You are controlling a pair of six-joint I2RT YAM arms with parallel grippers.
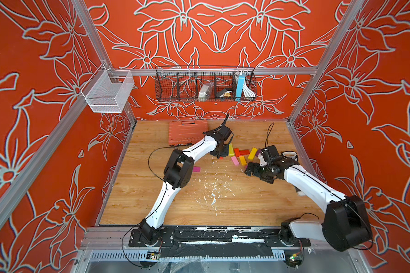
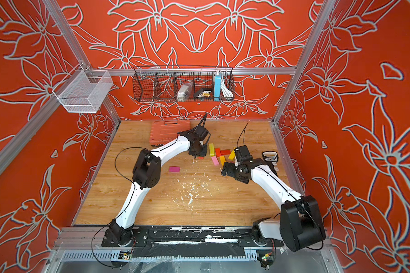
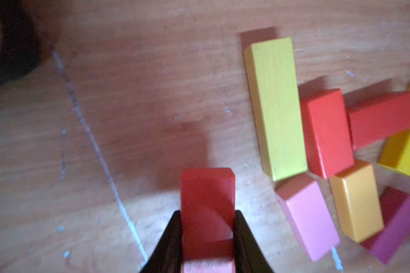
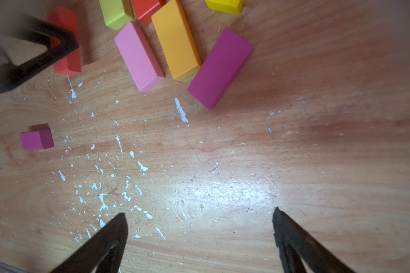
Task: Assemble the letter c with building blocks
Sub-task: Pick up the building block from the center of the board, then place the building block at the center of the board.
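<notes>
Squeezing red block (image 3: 207, 186) in left end effector (image 3: 207, 212), with right end effector (image 4: 199, 211) wide and empty; could knock yellow block (image 3: 276, 106) just to the right if swung.

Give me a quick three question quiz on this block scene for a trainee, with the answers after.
1. True or false: the left fingers are shut on a red block.
2. What do the right fingers hold? A: a pink block. B: nothing. C: a yellow block.
3. What colour is the lone block that lies apart from all the others?

Key: 1 true; 2 B; 3 magenta.
</notes>
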